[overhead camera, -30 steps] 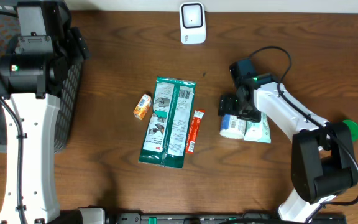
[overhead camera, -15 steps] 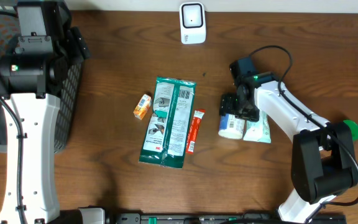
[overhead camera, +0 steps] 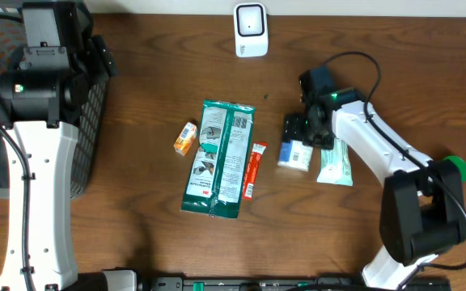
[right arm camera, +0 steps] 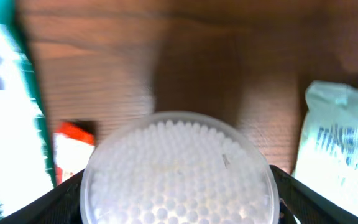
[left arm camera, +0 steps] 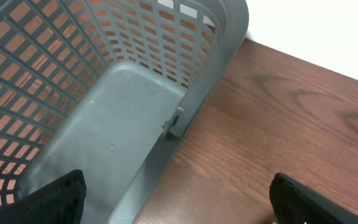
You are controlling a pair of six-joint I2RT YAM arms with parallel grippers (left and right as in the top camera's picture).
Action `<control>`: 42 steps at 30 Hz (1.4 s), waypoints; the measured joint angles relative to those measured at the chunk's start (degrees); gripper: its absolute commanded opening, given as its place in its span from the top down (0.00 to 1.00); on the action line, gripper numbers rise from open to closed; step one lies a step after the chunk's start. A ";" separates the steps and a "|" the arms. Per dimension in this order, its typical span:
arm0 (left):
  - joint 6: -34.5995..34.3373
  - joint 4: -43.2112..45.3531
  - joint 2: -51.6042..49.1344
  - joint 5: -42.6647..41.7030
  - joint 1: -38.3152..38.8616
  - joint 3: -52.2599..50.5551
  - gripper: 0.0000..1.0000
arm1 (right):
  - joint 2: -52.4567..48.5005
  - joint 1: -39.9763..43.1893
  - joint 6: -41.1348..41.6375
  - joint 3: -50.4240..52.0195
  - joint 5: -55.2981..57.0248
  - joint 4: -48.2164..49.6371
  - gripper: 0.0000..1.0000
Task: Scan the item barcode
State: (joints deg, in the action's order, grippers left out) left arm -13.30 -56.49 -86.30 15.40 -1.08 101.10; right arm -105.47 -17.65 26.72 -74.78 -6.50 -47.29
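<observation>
The item is a round clear tub of cotton swabs (right arm camera: pixel 179 171). It fills the space between my right gripper's fingers (right arm camera: pixel 294 190), which press on both its sides. From overhead the tub (overhead camera: pixel 295 154) is tilted with its blue and white label facing up, and my right gripper (overhead camera: pixel 298 142) is shut on it right of the table's middle. A white scanner (overhead camera: pixel 251 30) stands at the back edge, well apart from the tub. My left gripper (left arm camera: pixel 179 202) hangs open and empty over the rim of the grey basket (left arm camera: pixel 104 93).
A green wipes pack (overhead camera: pixel 218 158), a small orange box (overhead camera: pixel 185 138) and a red stick packet (overhead camera: pixel 254 170) lie mid-table. A white and teal pouch (overhead camera: pixel 335 164) lies just right of the tub. The basket (overhead camera: pixel 87 137) takes up the far left.
My right gripper closed on the tub and tipped it up, shifting it slightly toward the back left, so its label now shows from above. The left arm has not moved.
</observation>
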 measured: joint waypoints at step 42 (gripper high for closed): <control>0.00 0.00 0.00 0.00 0.00 0.00 0.10 | 12.13 -1.90 -2.43 -4.61 -0.44 6.08 0.01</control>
State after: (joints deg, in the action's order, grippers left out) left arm -13.30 -56.49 -86.30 15.40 -1.08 101.10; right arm -93.34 -19.55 24.29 -79.40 -6.94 -41.21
